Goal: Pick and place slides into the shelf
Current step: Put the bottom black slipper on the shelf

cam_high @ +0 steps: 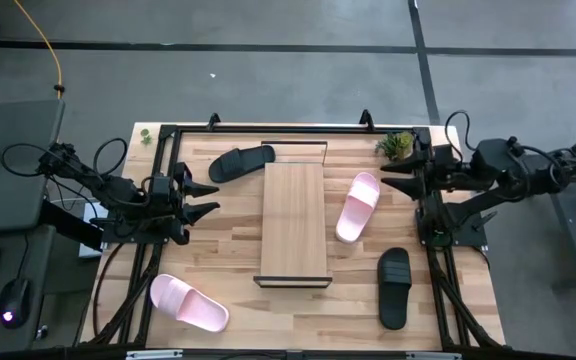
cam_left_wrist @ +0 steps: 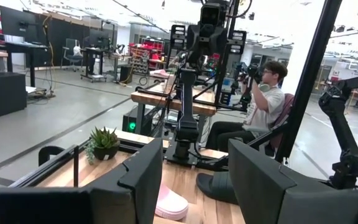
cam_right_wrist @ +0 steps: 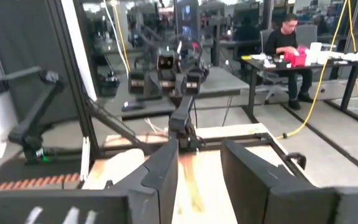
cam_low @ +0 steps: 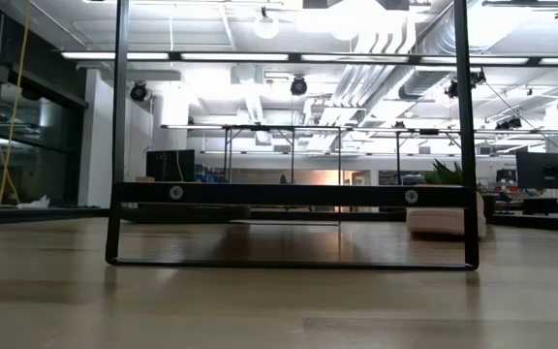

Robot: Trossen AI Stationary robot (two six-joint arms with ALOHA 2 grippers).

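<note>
The shelf (cam_high: 293, 222), a long light-wood board on a black wire frame (cam_low: 289, 194), stands on the middle of the table. Several slides lie flat on the tabletop around it. One black slide (cam_high: 240, 162) is at the far left and another (cam_high: 394, 287) at the near right. A pink slide (cam_high: 358, 206) lies just right of the shelf, and a second pink one (cam_high: 188, 302) at the near left. My left gripper (cam_high: 216, 197) hovers open left of the shelf, pointing level toward it. My right gripper (cam_high: 386, 176) hovers open at the far right, pointing level toward the pink slide.
A small potted plant (cam_high: 398, 145) stands at the table's far right corner, close behind my right gripper. Black frame rails (cam_high: 268, 127) run along the table's far edge and sides. People sit at desks beyond the table (cam_left_wrist: 263, 99) (cam_right_wrist: 284, 43).
</note>
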